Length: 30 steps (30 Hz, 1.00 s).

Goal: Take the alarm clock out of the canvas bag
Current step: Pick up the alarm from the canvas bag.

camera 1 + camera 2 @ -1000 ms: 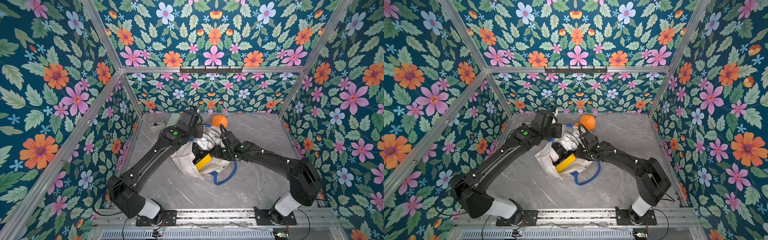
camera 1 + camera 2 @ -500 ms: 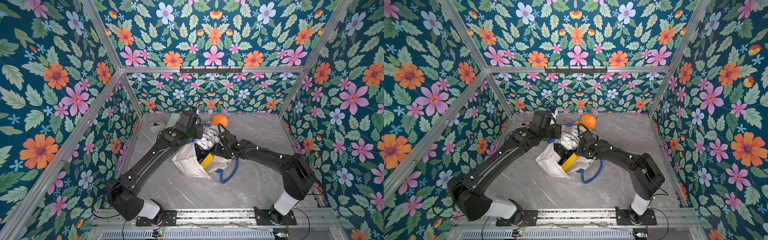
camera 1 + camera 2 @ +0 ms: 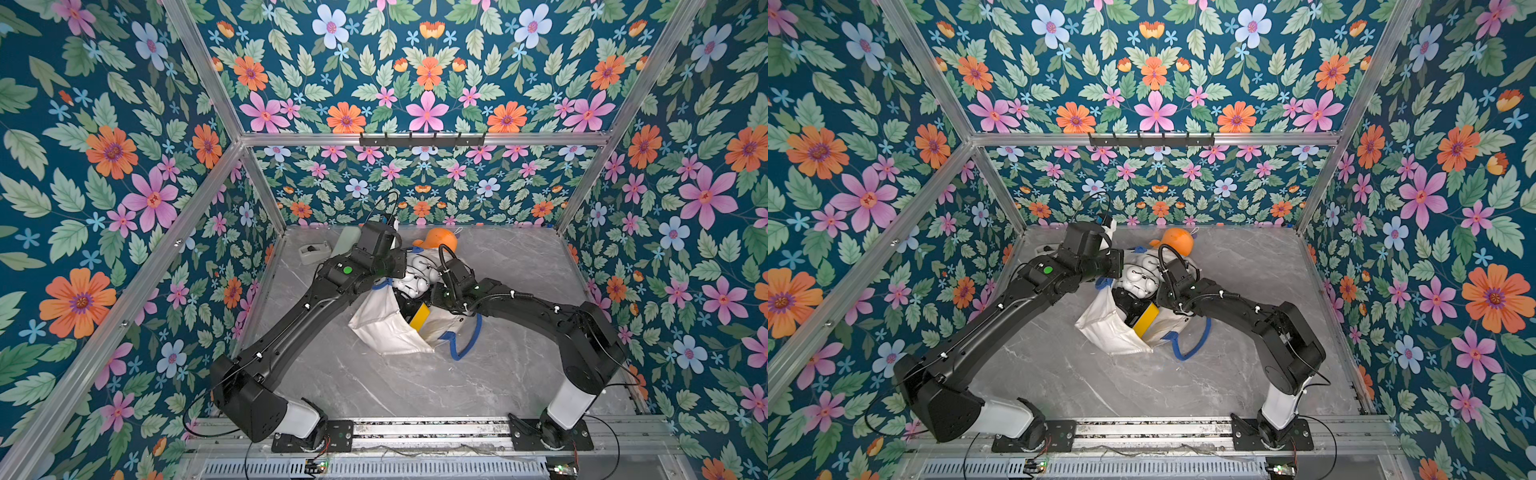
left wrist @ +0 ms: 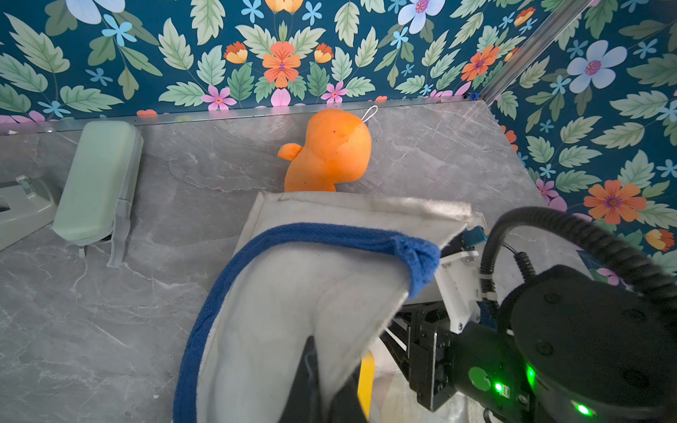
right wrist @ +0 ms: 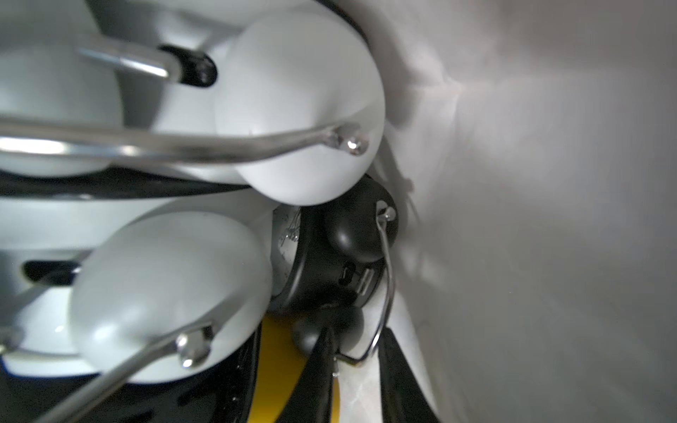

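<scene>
The off-white canvas bag point(image 3: 384, 328) lies on its side with its mouth held up. My left gripper point(image 4: 322, 373) is shut on the rim beside the blue strap point(image 4: 293, 234), and the cloth drapes over its fingers. Two white alarm clocks point(image 3: 415, 276) crowd the mouth. My right gripper point(image 5: 357, 351) is inside the bag. Behind the white bells point(image 5: 293, 110) sits a black alarm clock point(image 5: 329, 256). Its thin wire handle point(image 5: 386, 293) lies between my right fingers. In both top views the right fingers are hidden in the bag.
A black and yellow object point(image 3: 417, 313) lies in the bag under the clocks. An orange plush toy point(image 3: 436, 239) sits just behind the bag. A pale green case point(image 4: 99, 183) and a grey dispenser point(image 3: 313, 252) rest at the back left. A loose blue strap point(image 3: 467, 340) loops onto the table.
The right wrist has pushed slightly deeper into the bag mouth, and the loose blue strap has shifted with it. The left arm still holds the rim up.
</scene>
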Tool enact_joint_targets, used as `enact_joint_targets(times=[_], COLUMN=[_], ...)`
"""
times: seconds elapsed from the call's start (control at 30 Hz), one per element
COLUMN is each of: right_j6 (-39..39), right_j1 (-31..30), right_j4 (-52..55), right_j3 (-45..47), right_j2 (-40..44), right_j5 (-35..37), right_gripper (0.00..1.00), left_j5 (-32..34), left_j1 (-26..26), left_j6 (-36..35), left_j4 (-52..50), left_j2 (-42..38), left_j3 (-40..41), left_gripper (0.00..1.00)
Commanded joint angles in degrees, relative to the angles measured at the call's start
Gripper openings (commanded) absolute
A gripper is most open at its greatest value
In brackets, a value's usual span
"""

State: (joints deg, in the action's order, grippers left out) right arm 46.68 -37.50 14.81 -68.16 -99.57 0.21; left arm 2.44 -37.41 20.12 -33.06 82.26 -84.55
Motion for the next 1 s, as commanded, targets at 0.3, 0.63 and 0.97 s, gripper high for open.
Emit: enact_joint_targets(times=[0.3, 0.63, 0.97], right_j6=[-3.50, -7.17, -8.19], right_j1=[0.23, 0.25, 0.25], right_j4=[-4.66, -3.01, 1.13], right_j3=[0.30, -0.38, -1.22], right_j2=[2.61, 8.34, 12.54], right_j5=[1.74, 2.34, 3.15], right_gripper=[0.00, 0.00, 0.00], left_j5=[0.37, 1.37, 2.20], left_j1=[0.21, 0.16, 0.14], left_j6=[1.11, 0.75, 0.37], left_j4=[9.09, 12.16, 15.27], left_j2=[-1.77, -2.70, -3.55], left_j3=[1.30, 4.42, 6.79], left_gripper=[0.00, 0.00, 0.00])
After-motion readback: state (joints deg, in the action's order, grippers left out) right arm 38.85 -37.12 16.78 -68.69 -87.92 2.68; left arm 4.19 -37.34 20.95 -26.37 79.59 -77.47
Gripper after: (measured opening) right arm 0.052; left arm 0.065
